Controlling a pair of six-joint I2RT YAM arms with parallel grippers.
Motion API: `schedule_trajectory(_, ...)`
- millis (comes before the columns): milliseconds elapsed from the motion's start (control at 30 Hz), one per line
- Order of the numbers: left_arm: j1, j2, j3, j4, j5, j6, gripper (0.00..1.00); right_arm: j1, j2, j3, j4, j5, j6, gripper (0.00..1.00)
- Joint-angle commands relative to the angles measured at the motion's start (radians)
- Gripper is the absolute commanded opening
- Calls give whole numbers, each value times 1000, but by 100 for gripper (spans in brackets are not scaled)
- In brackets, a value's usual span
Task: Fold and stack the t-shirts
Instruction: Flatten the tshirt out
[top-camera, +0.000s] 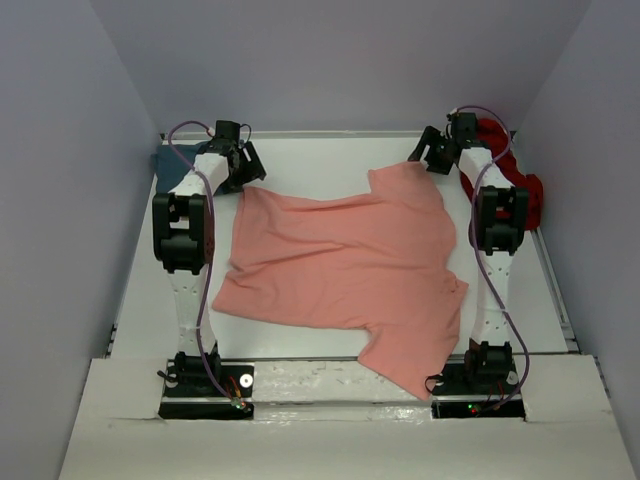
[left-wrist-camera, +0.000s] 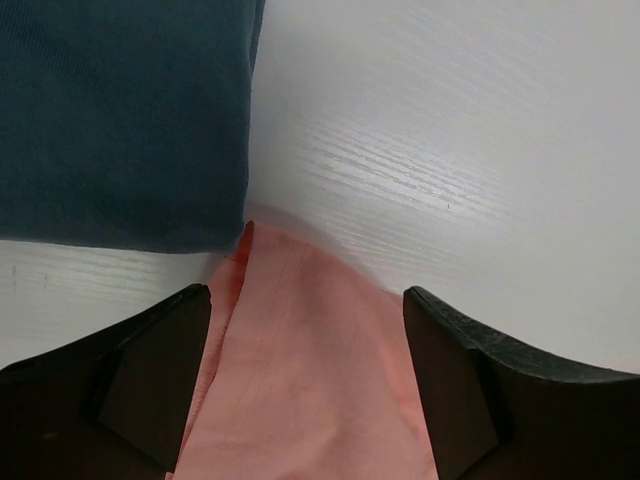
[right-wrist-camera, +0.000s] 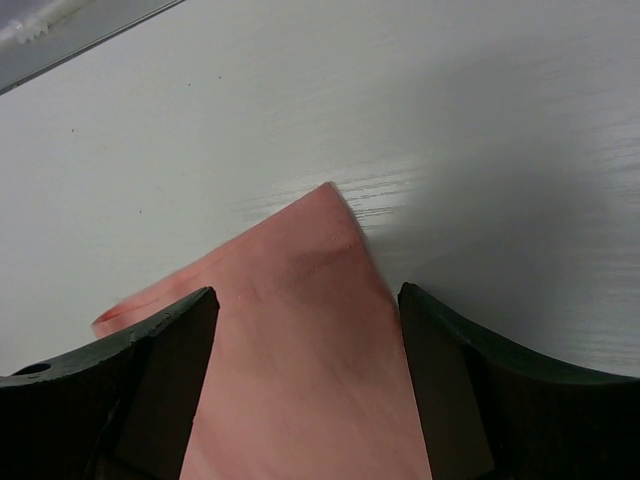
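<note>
at the near edge of the table (top-camera: 520, 300) the two arm bases sit side by side. one sleeve of the salmon-pink shirt (top-camera: 340, 260) reaches that edge just beside the right base and drapes a little over it. the rest of this shirt lies spread open and mostly flat across the middle of the table, with light wrinkles, running from near the left arm to near the right arm and back toward the far edge.

both arms stretch over the table to the shirt's far corners. the left fingers (top-camera: 252, 165) hang near the far left corner of the table, over the shirt's far left tip. in the left wrist view the left fingers (left-wrist-camera: 140, 390) stand wide apart, one on each side of a narrow point of pink cloth (left-wrist-camera: 310, 380) that lies on the bare table (left-wrist-camera: 450, 150); they are not pinching it. the right fingers (top-camera: 428, 150) hang toward the far right corner, over the shirt's far right tip. in the right wrist view the right fingers (right-wrist-camera: 150, 390) are likewise spread wide, with a pointed pink corner (right-wrist-camera: 300, 340) lying between them on the table (right-wrist-camera: 200, 120).

the teal shirt (top-camera: 168, 172) lies at the far left corner, behind the left arm; in the left wrist view its edge (left-wrist-camera: 120, 120) touches the tip of the pink cloth. the dark red shirt (top-camera: 520, 192) lies bunched along the right edge at the far right corner, behind the right arm.
</note>
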Motion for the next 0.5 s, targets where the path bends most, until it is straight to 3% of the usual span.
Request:
schedule_trajectory(0, 12, -91, 27, -24, 10, 25, 87, -3, 1, 15, -19, 68, -10, 79)
schedule_trajectory(167, 14, -93, 29, -25, 13, 27, 87, -3, 15, 41, -73, 102, -11, 77)
schedule_trajectory(300, 15, -84, 35, -30, 20, 27, 87, -3, 26, 51, -87, 90, -1, 59)
schedule_trajectory(467, 15, -82, 30, -30, 21, 24, 87, -3, 40, 49, -102, 55, 18, 54)
